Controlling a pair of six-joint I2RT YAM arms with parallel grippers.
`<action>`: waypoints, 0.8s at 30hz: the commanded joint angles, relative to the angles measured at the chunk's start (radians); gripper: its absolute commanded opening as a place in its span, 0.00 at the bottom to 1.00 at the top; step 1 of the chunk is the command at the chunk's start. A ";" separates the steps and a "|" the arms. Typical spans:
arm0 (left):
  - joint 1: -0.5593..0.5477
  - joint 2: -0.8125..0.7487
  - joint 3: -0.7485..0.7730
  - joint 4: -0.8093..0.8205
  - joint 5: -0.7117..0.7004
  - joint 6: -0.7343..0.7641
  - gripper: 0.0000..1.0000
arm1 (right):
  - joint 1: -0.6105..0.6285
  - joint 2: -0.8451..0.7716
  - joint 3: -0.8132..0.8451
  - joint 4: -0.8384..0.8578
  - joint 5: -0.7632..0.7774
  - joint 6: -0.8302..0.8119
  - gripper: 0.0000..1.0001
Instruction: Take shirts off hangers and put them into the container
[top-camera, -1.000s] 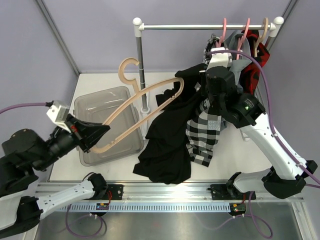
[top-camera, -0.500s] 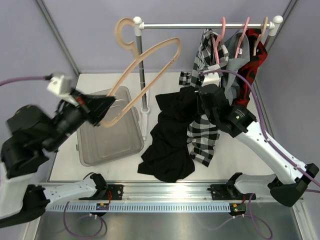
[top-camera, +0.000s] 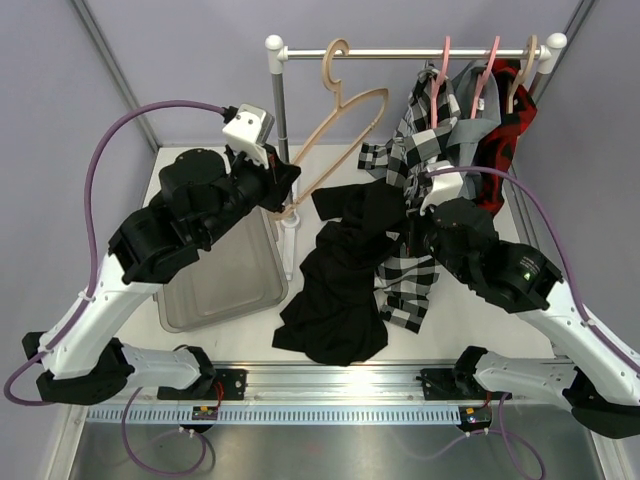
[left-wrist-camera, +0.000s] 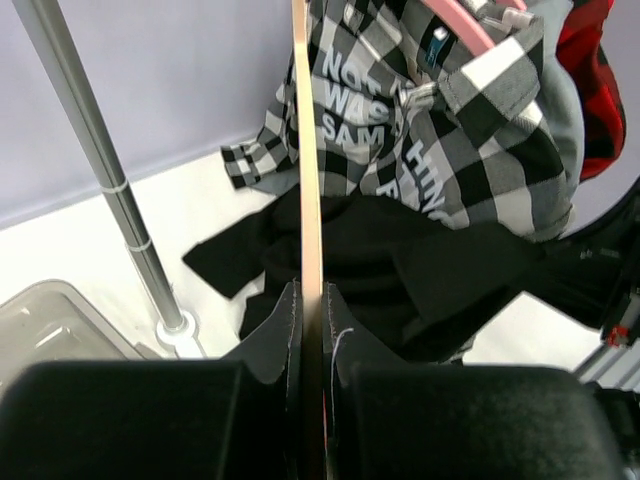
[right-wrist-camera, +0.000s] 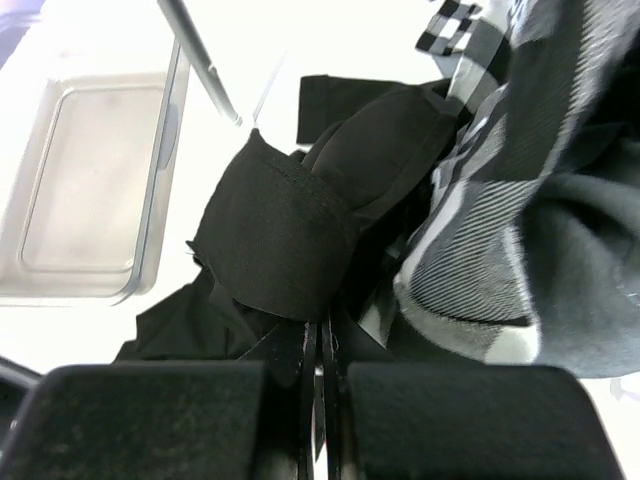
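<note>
Swinging across from the left side, the left arm has carried the tan hanger (top-camera: 347, 112) rightward, so its hook, which was out past the white end of the rail (top-camera: 400, 51), now overlaps the rail between the post (top-camera: 282, 130) and the hanging clothes; whether the hook actually rests on the rail I cannot tell. The right arm has drawn back a little toward the near edge

The left end effector (left-wrist-camera: 311, 305) is pinched narrow on the lower bar of the tan hanger, which runs straight up between its fingers in the left wrist view. That hanger is bare

The right end effector (right-wrist-camera: 320, 345) is closed tight on a fold of the black shirt (right-wrist-camera: 280, 240). The rest of this shirt lies crumpled on the table (top-camera: 445, 325), just right of the container (top-camera: 225, 285) and outside it

On the rail, the black-and-white plaid shirt (top-camera: 420, 150) hangs from a pink hanger (top-camera: 445, 60), its lower part draped down beside the black shirt. Next to it hang the grey shirt (top-camera: 470, 95) on a second pink hanger (top-camera: 490, 60) and the red-and-black plaid shirt (top-camera: 512, 115) on another tan one (top-camera: 528, 58)

No cloth shows inside the container
</note>
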 joint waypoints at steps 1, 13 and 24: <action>-0.001 0.024 0.048 0.129 -0.029 0.034 0.00 | 0.023 0.001 0.017 -0.014 -0.018 0.022 0.00; 0.053 0.230 0.235 0.068 -0.034 0.045 0.00 | 0.064 -0.002 0.031 -0.020 -0.016 0.031 0.00; 0.090 0.133 0.025 0.108 0.051 -0.053 0.35 | 0.069 0.036 0.080 -0.011 -0.036 0.010 0.00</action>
